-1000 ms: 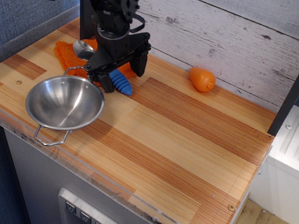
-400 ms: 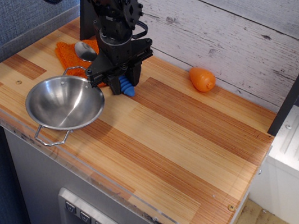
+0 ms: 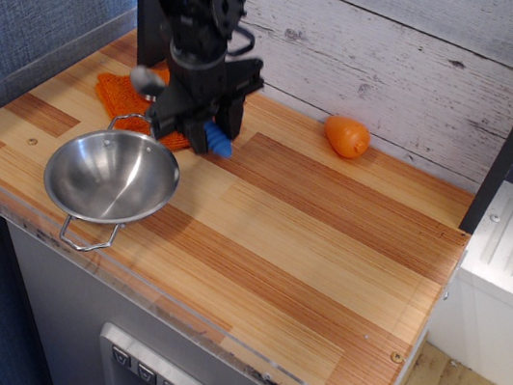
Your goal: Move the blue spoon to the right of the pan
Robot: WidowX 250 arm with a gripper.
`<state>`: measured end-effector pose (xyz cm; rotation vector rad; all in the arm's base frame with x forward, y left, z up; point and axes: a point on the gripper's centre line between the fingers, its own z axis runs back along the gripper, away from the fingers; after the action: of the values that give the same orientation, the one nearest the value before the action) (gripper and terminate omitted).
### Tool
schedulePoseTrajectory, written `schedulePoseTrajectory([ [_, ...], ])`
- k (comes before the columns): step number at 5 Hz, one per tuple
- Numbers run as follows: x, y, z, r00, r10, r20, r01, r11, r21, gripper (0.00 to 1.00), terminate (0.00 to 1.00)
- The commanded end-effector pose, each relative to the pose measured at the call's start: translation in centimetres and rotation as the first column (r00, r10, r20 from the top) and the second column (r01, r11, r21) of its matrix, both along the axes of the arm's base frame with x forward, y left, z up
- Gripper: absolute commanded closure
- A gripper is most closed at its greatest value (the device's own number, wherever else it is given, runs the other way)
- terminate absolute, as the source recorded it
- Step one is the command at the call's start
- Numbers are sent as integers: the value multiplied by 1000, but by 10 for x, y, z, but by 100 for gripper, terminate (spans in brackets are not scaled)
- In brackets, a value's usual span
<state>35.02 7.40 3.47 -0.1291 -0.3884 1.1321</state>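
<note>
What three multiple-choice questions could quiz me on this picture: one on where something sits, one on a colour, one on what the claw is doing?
1. Where does the pan sit?
A. front left of the counter
B. against the back wall
C. on the right edge

2. What colour is the spoon handle?
A. red
B. blue
C. green

3. What is the claw doing?
A. hanging open over the pan
B. gripping the orange fruit
C. closed on the spoon's handle

Answers: 1 A, the pan is near the front left corner. 2 B, the blue end shows below the claw. 3 C, the fingers clasp the handle and the bowl end sticks out left.
</note>
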Motion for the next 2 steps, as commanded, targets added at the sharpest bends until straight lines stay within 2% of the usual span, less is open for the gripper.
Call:
schedulePoseTrajectory([
  [1,13,7,77,981,-66,181,47,993,108,100,0],
  [2,6,-18,92,970,-138,200,117,986,115,100,0],
])
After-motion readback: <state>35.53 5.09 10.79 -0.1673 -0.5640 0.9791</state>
